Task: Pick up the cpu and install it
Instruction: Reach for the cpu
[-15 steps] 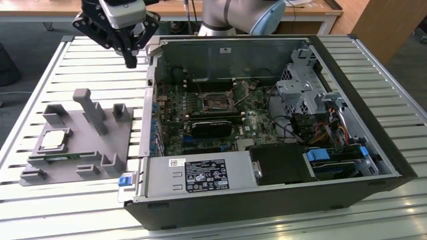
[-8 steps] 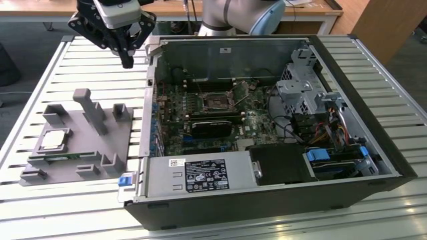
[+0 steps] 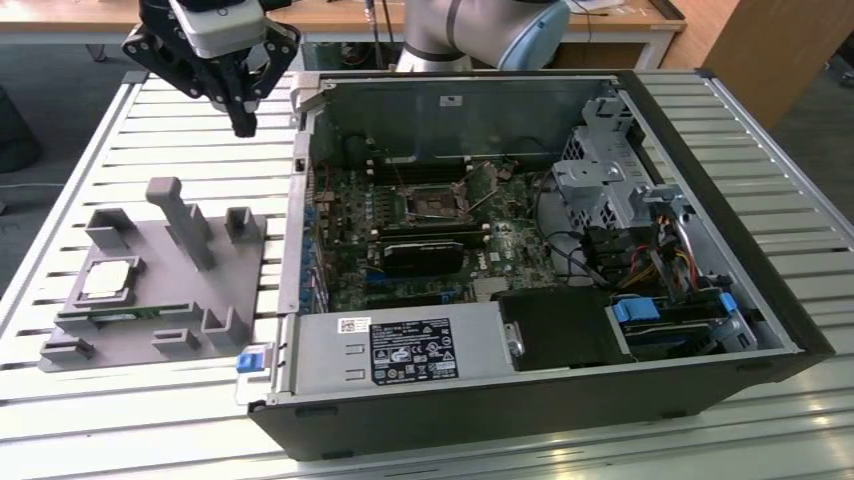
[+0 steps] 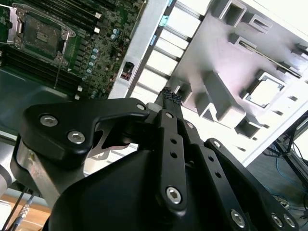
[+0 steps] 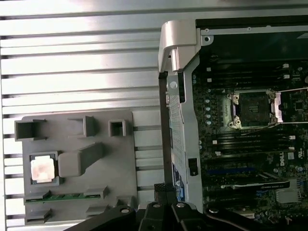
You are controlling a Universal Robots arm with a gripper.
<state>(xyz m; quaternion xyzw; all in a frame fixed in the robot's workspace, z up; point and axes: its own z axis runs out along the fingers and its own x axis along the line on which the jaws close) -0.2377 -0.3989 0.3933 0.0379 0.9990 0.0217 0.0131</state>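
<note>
The cpu (image 3: 107, 280), a small silver-grey square chip, lies flat in a pocket of the grey tray (image 3: 247, 285) at the exterior view's left. It also shows in both wrist views (image 5: 42, 169) (image 4: 263, 92). My gripper (image 3: 244, 125) hangs high above the slatted table, between the tray's far end and the open computer case. Its black fingers (image 4: 171, 96) are pressed together, shut on nothing. The dark socket frame (image 3: 434, 203) sits open on the motherboard inside the case (image 5: 254, 109).
A long green memory stick (image 3: 134, 315) lies in a slot of the tray beside the cpu. Grey posts (image 3: 180, 215) stand up from the tray. The case's metal wall (image 3: 296, 200) rises between tray and motherboard. Cables and a drive cage (image 3: 601, 180) fill the case's right side.
</note>
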